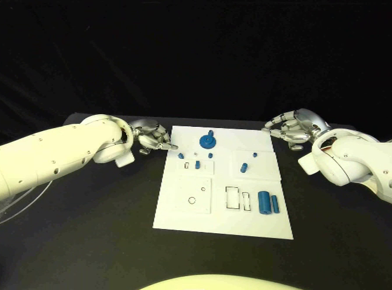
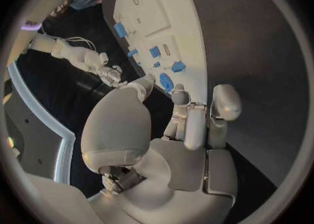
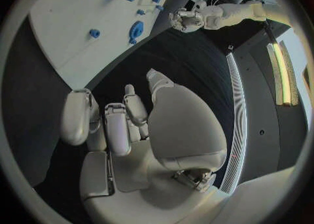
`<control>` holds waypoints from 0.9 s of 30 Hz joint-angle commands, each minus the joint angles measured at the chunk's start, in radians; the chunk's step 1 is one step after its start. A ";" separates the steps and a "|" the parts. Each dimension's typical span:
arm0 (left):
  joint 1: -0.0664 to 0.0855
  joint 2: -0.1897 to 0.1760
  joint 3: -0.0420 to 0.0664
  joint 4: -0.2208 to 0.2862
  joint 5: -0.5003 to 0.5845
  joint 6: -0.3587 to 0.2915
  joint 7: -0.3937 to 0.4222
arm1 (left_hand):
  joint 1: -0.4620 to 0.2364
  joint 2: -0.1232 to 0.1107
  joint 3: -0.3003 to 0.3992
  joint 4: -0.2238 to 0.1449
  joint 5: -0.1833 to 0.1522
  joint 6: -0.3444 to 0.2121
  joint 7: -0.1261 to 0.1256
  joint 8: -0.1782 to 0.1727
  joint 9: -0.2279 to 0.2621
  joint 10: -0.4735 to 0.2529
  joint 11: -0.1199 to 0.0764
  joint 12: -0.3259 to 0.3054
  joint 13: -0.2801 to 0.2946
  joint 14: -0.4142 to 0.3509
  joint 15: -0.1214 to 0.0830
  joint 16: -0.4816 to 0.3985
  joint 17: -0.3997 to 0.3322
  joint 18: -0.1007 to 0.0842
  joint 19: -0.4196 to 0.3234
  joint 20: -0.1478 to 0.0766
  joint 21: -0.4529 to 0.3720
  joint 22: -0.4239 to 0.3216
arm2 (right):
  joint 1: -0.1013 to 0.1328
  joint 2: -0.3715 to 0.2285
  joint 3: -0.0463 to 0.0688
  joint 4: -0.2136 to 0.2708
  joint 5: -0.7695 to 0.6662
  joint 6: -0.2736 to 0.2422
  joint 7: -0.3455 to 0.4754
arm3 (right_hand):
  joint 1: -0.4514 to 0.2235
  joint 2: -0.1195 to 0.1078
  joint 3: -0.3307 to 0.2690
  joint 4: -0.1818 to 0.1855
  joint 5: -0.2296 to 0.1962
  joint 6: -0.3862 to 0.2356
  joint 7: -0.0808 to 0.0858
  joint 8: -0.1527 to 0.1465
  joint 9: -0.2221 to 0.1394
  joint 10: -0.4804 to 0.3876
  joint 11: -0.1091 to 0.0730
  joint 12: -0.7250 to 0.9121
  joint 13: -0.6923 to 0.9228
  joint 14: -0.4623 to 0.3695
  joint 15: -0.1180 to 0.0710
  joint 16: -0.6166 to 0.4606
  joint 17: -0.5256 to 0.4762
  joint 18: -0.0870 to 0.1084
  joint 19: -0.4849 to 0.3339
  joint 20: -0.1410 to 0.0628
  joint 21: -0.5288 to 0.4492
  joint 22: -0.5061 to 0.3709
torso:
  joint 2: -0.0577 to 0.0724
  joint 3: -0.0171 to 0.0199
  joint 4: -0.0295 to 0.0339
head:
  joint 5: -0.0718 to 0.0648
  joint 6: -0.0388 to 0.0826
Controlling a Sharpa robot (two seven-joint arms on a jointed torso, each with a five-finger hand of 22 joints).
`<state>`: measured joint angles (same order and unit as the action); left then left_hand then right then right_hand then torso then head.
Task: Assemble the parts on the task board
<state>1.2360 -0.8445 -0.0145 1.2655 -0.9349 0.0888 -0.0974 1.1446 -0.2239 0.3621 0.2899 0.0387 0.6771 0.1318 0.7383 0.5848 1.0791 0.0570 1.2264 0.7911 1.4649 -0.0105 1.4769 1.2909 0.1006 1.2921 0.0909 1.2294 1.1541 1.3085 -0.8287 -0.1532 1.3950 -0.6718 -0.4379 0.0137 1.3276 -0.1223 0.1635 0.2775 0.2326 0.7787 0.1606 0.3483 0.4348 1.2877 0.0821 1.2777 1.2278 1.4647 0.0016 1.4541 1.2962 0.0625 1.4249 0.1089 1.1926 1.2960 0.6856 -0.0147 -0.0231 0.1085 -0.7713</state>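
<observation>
Black table (image 1: 91,211) under a dark backdrop, white task board (image 1: 222,205) lying flat in the middle. Head view: left hand (image 1: 152,139) sits just off the board's far-left corner, fingers curled in with the tips near the board edge, nothing visibly held; no fingertip touches the board. Right hand (image 1: 290,128) hovers past the far-right corner, fingers curled together, empty as far as visible. On the board: a round blue gear-like part (image 1: 208,142) at the far middle, several small blue pegs (image 1: 244,168) scattered below it, two long blue cylinders (image 1: 269,202) lying side by side near the right edge next to two empty rectangular slot outlines (image 1: 237,198), plus an empty round hole outline (image 1: 192,200) on the left. Judgement: task looks early, with most parts loose or only some small ones seated and the slots unfilled; can't tell which pegs are already inserted. Left wrist view: left hand's fingers bunched in over the black table beside the board, no part between them; the blue gear-like part lies just beyond the fingertips, the small pegs farther on. Right wrist view: right hand's fingers folded in, nothing gripped, hanging over bare table; board well apart, with the gear-like part, one cylinder and small pegs on it.
</observation>
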 commanded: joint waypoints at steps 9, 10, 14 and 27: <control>0.042 -0.005 0.001 0.077 0.259 -0.023 -0.353 | -0.120 0.141 -0.146 0.004 0.013 0.106 -0.050 0.064 -0.024 0.151 -0.047 0.052 0.126 0.070 -0.040 0.040 0.169 -0.019 0.097 -0.035 0.091 0.107 | -0.001 0.001 0.000 -0.004 0.003 0.000 -0.001 | -0.044 0.002 0.039 0.008 0.020 -0.009 -0.001 0.017 -0.003 -0.008 -0.007 -0.006 -0.004 0.056 -0.004 -0.014 0.075 0.017 -0.005 -0.008 -0.006 0.090 | 0.001 -0.0029 0.0023 | -0.002 0.002; 0.043 -0.003 0.001 0.079 0.267 -0.025 -0.368 | -0.120 0.148 -0.149 0.004 0.013 0.117 -0.054 0.069 -0.023 0.161 -0.050 0.057 0.138 0.073 -0.043 0.043 0.175 -0.022 0.104 -0.037 0.099 0.116 | -0.001 0.001 0.000 -0.004 0.003 0.000 -0.002 | -0.044 0.002 0.039 0.008 0.020 -0.009 -0.001 0.017 -0.003 -0.008 -0.007 -0.006 -0.004 0.056 -0.004 -0.014 0.075 0.017 -0.005 -0.008 -0.006 0.090 | 0.000 -0.0026 0.0027 | -0.002 0.001; 0.050 0.014 -0.002 0.080 0.290 -0.042 -0.414 | -0.116 0.156 -0.159 0.004 0.014 0.134 -0.062 0.079 -0.021 0.175 -0.057 0.062 0.154 0.075 -0.049 0.046 0.180 -0.025 0.113 -0.043 0.110 0.129 | -0.001 0.004 0.000 -0.007 0.003 0.000 -0.002 | -0.044 0.002 0.039 0.008 0.020 -0.009 -0.001 0.017 -0.003 -0.008 -0.007 -0.006 -0.004 0.056 -0.004 -0.014 0.075 0.017 -0.005 -0.008 -0.006 0.090 | 0.001 -0.0010 0.0022 | 0.000 0.002; 0.094 0.100 -0.029 0.029 0.327 -0.061 -0.491 | -0.148 0.191 -0.187 0.006 0.014 0.146 -0.071 0.090 -0.017 0.196 -0.066 0.068 0.177 0.080 -0.058 0.051 0.192 -0.030 0.126 -0.054 0.130 0.152 | -0.001 0.010 -0.001 -0.012 0.004 0.000 -0.003 | -0.044 0.002 0.039 0.008 0.020 -0.009 -0.001 0.017 -0.003 -0.008 -0.007 -0.006 -0.004 0.056 -0.004 -0.014 0.075 0.017 -0.005 -0.008 -0.006 0.090 | 0.002 -0.0015 0.0008 | 0.002 0.003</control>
<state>1.3270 -0.7493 -0.0439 1.2973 -0.6115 0.0224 -0.5809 1.0069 -0.0430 0.2396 0.2881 0.0387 0.7999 0.0641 0.8079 0.5700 1.2477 -0.0035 1.2861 0.9480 1.4599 -0.0591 1.5066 1.2911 0.0834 1.3942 0.0430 1.3436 1.2893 1.3083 -0.8197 -0.1538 1.3834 -0.6674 -0.4385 0.0097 1.3276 -0.1223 0.1635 0.2775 0.2326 0.7785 0.1607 0.3483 0.4347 1.2877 0.0821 1.2777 1.2278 1.4647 0.0016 1.4541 1.2962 0.0625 1.4250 0.1089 1.1927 1.2960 0.6872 -0.0165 -0.0222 0.1103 -0.7689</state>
